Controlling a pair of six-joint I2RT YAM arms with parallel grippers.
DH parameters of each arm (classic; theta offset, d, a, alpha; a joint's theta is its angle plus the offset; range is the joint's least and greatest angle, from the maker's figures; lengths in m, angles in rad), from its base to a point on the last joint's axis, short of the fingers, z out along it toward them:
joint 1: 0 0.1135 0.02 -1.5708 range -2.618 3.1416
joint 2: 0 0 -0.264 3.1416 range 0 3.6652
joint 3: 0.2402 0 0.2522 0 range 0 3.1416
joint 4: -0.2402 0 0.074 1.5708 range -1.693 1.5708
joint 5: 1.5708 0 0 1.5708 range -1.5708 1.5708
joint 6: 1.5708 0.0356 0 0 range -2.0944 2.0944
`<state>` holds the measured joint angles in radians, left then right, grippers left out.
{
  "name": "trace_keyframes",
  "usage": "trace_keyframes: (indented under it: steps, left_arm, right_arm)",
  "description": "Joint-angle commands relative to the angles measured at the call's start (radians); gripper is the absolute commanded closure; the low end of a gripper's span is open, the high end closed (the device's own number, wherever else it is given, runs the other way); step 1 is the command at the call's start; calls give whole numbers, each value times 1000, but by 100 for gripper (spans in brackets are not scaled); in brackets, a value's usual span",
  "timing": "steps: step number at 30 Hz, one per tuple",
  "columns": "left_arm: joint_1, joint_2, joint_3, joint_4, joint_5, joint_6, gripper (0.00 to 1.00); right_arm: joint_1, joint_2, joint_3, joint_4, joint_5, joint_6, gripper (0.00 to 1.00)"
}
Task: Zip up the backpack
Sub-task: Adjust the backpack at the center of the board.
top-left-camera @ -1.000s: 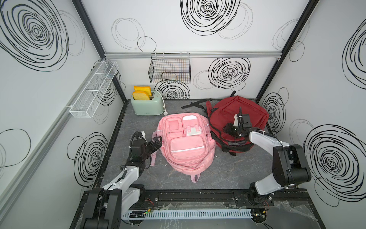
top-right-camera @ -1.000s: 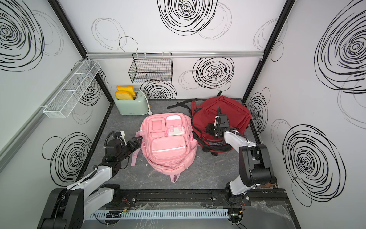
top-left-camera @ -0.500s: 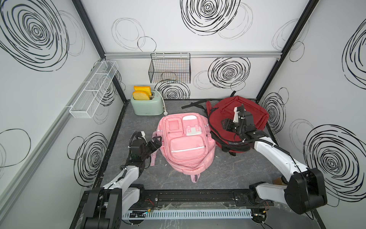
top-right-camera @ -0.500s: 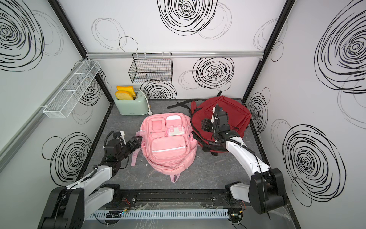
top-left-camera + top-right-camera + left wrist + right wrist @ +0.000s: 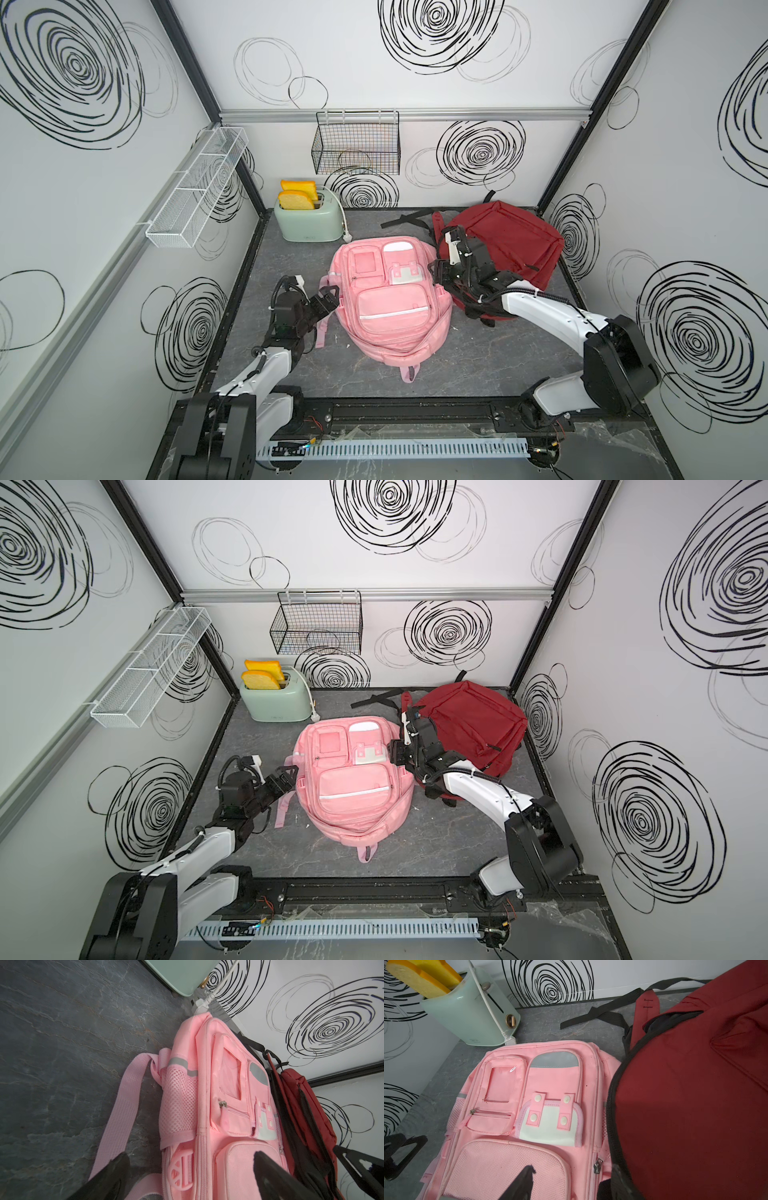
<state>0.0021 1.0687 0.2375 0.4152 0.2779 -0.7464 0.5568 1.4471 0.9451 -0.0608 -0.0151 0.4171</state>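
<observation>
Black left gripper [image 5: 326, 302] on my feed: jaws spread wide, empty, just beside pink backpack [image 5: 395, 316] strap. Pink backpack lies flat, front up, mid grey table [image 5: 478, 365]. I see right gripper [image 5: 438, 272] jaws parted, nothing held, where pink backpack meets red backpack [image 5: 511, 245].

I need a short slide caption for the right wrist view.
Right wrist view: pink backpack beside red backpack, mint toaster by the wall.
</observation>
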Motion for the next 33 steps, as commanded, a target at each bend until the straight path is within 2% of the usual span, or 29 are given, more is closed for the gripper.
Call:
trace_keyframes:
  steps: [1, 9, 16, 33]
  left_arm:
    - [12, 7, 22, 5, -26, 14, 4]
    - [2, 35, 21, 36, -2, 0, 4]
    - [-23, 96, 19, 84, 5, -14, 5]
    - [-90, 268, 29, 268, 53, -50, 6]
  right_arm:
    - [0, 1, 23, -10, 3, -9, 37]
    - [-4, 46, -13, 37, -63, -3, 37]
    - [1, 101, -8, 83, -186, 12, 37]
    - [19, 264, -36, 148, -213, 20, 39]
